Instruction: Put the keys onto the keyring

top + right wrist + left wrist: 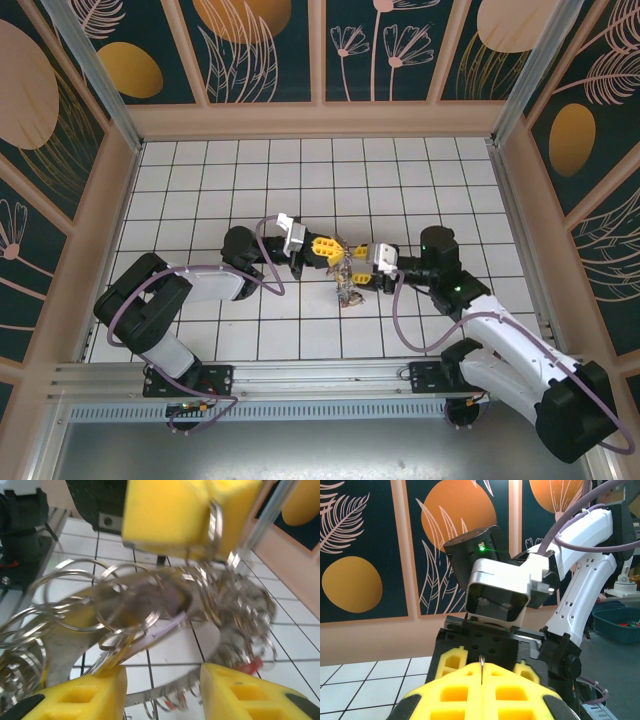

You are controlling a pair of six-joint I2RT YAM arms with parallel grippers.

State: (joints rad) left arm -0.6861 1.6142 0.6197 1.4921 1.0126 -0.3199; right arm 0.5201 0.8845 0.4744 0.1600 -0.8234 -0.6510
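The keyring (165, 692) is up off the bench (400, 180), roughly mid-bench, right where the two arms meet. It hangs more or less on edge, with its lower arc sweeping across the bottom of the right wrist view. A whole tangle of small split rings and keys (150, 637) dangles around it. One flat key blade in that bunch slants from lower left up to upper right. It's all pretty blurry, so I can't count anything. There's a little red tag (252, 666) low on the right side of the bunch. From the top camera the bunch droops down toward the tiles just on the near side of the two hands.

The left hand (212, 535) is closed all the way. Its yellow pads are pinched on a thin sliver of metal at the top of the bunch, which looks like the rim of the keyring. Its own wrist camera shows that same thin edge poking up between the pads.

The right hand (162, 672) faces it from the other side, fingers partway apart. The ring's lower arc crosses the gap between them. I can't tell if they're actually pressing on it or just sitting around it.

As for containers, there's a teal bin (615, 622) off past the right arm with some small red bits in it, too small to make out.
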